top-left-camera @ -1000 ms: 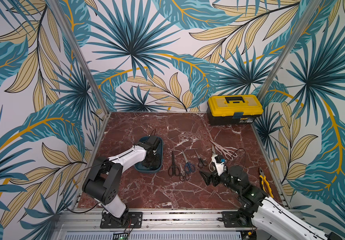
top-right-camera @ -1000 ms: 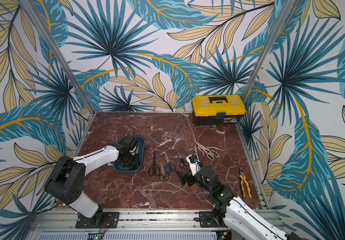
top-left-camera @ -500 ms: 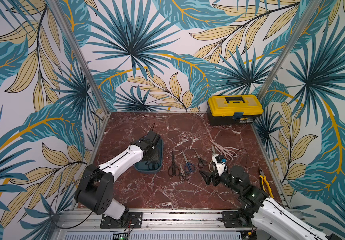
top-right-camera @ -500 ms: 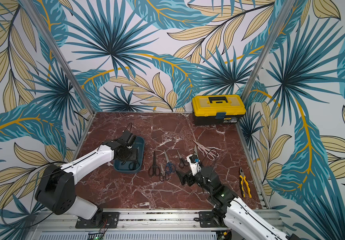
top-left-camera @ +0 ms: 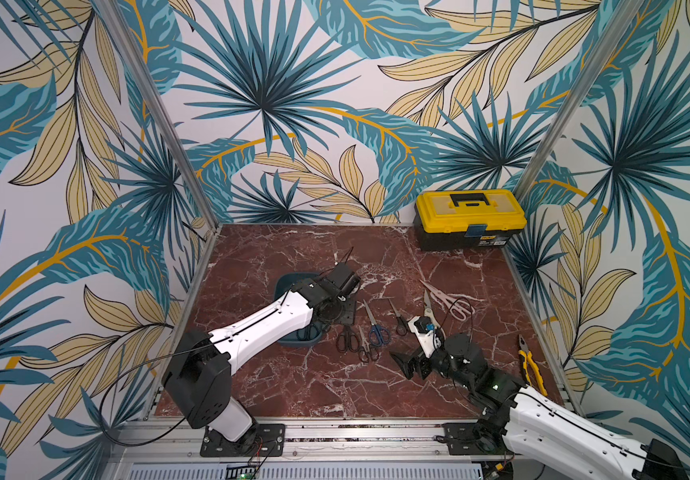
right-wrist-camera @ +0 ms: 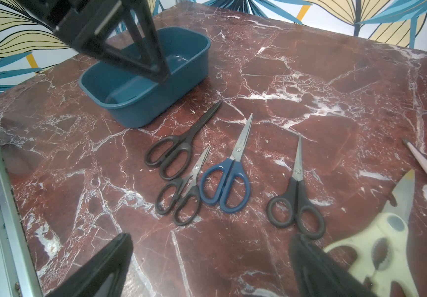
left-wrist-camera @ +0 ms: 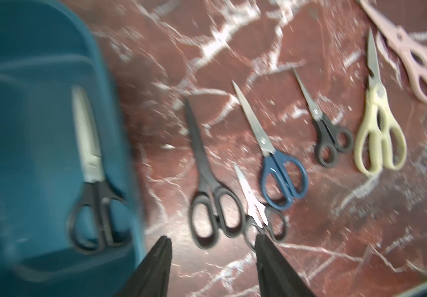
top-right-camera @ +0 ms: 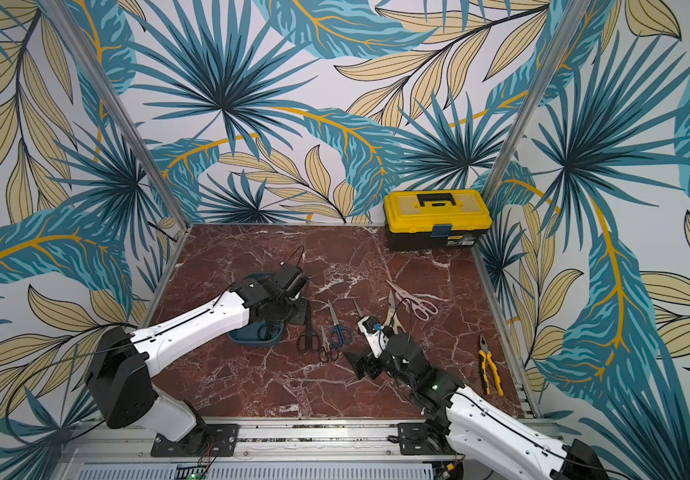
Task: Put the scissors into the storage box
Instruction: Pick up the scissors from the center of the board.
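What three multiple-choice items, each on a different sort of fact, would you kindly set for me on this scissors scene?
1. How many pairs of scissors lie on the marble table outside the storage box?
A four
B six
C eight

2. What is the state of the right end effector?
A open and empty
B shut and empty
C shut on a pair of scissors

3. Where is the black-handled pair with the broad steel blade?
A in the storage box
B on the marble table
C in the right end effector

1 B: the left wrist view shows six pairs on the marble beside the box.
2 A: its jaws stand wide apart with nothing between them.
3 A: the left wrist view shows it lying on the box floor.
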Controlling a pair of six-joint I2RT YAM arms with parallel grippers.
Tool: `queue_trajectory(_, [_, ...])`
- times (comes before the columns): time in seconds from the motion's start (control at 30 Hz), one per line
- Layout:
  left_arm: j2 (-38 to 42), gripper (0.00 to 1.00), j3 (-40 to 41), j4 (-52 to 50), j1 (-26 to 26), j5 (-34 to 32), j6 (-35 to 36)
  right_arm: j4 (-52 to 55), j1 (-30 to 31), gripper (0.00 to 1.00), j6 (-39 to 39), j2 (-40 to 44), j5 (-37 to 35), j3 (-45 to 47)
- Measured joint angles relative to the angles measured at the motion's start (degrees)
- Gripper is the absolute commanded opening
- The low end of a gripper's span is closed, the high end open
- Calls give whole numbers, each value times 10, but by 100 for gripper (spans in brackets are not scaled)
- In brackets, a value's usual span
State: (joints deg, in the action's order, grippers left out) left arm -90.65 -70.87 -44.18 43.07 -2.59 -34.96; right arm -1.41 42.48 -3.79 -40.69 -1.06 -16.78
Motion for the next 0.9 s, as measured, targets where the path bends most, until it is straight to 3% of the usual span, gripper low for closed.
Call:
queue_trajectory(0.4, [-60, 53, 2, 21, 38, 45, -60, 0, 1, 100, 2, 5, -20, -3])
queue_trajectory(0.9, [-115, 44, 4, 19, 58, 26, -80, 0, 3, 100, 2, 32, -21, -3])
